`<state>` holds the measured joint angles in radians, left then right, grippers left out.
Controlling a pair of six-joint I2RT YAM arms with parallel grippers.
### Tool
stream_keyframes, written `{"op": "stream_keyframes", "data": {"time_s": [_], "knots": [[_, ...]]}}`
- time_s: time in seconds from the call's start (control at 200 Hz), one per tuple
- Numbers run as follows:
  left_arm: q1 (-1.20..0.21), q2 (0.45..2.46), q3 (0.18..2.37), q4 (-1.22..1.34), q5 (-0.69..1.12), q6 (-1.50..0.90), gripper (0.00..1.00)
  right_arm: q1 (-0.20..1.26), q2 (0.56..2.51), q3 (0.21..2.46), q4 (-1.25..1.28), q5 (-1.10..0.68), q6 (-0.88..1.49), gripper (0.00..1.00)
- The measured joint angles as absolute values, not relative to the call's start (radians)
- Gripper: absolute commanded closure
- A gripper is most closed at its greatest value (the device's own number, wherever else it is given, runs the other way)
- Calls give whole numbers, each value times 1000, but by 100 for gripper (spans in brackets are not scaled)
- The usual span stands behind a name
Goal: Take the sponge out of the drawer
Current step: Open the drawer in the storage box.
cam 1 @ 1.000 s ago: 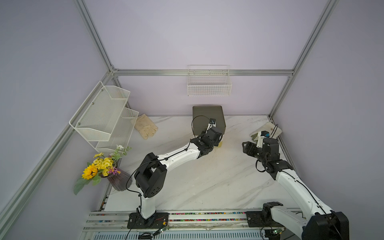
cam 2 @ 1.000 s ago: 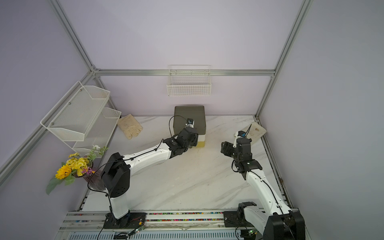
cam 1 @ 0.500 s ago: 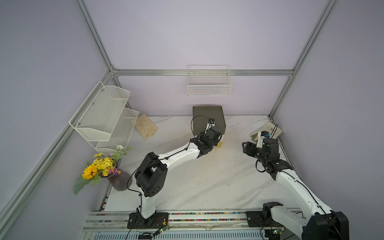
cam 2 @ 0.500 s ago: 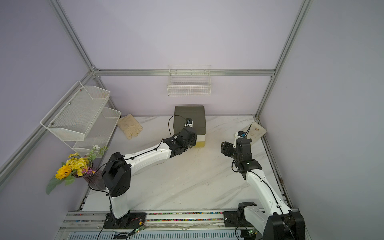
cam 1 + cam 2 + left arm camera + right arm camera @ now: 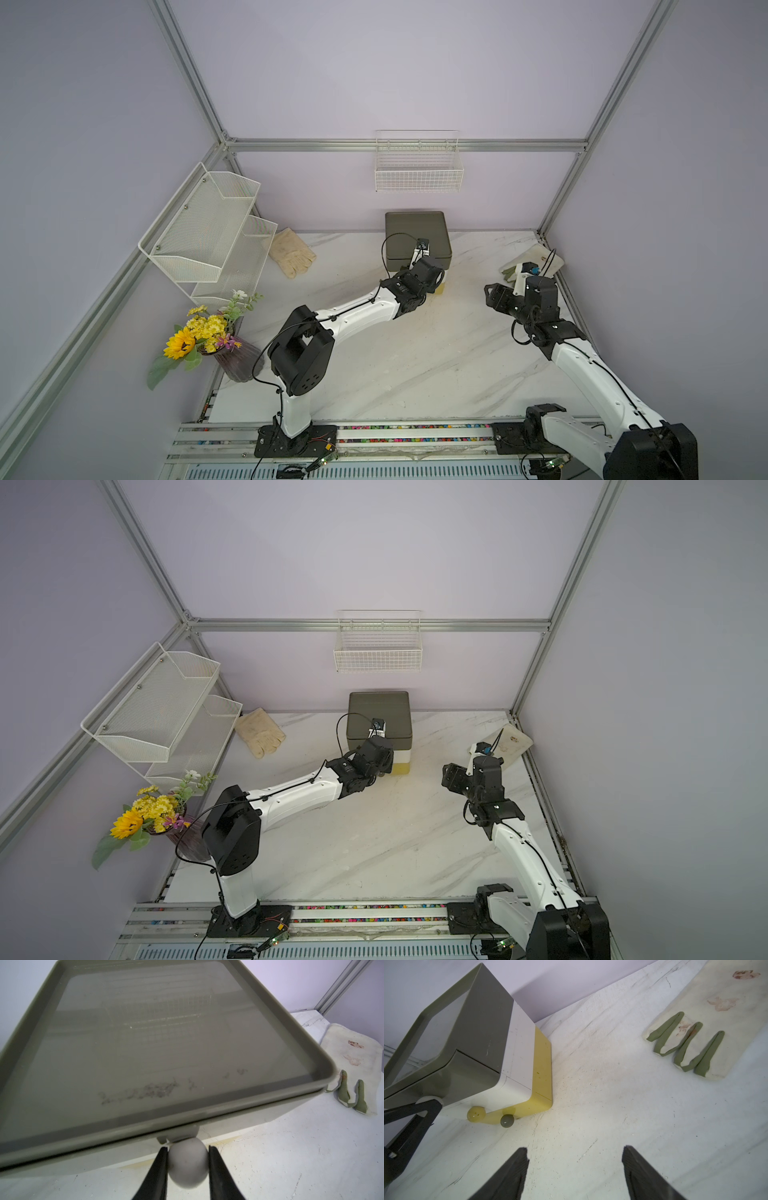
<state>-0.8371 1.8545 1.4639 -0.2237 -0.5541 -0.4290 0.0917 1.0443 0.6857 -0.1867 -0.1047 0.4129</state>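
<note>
The marble table (image 5: 415,353) lies bare from its centre to 6 o'clock, so both my arms have room there. The drawer unit (image 5: 417,239) stands at 12 o'clock against the back wall. One work glove (image 5: 291,257) lies at 10 o'clock, a second glove (image 5: 716,1012) at 2 o'clock, and a vase of flowers (image 5: 237,357) at 8 o'clock.

My left arm reaches from the 7 o'clock edge toward 12, forearm low and nearly level. My left gripper (image 5: 188,1151) is clamped tight on the pale knob (image 5: 188,1167) of the olive top drawer. My right arm rises from 5 o'clock. My right gripper (image 5: 575,1155) hangs over bare marble at 3 o'clock, jaws spread wide and holding nothing.

The three drawers, olive, white and yellow, look pushed in. Their insides are hidden, so I cannot tell which one holds the sponge.
</note>
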Motion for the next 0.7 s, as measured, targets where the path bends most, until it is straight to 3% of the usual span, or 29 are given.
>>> {"op": "stream_keyframes", "data": {"time_s": [0.7], "knots": [[-978, 1655, 1237, -226, -586, -532, 100, 92, 1044, 686, -187, -118, 413, 24]]}}
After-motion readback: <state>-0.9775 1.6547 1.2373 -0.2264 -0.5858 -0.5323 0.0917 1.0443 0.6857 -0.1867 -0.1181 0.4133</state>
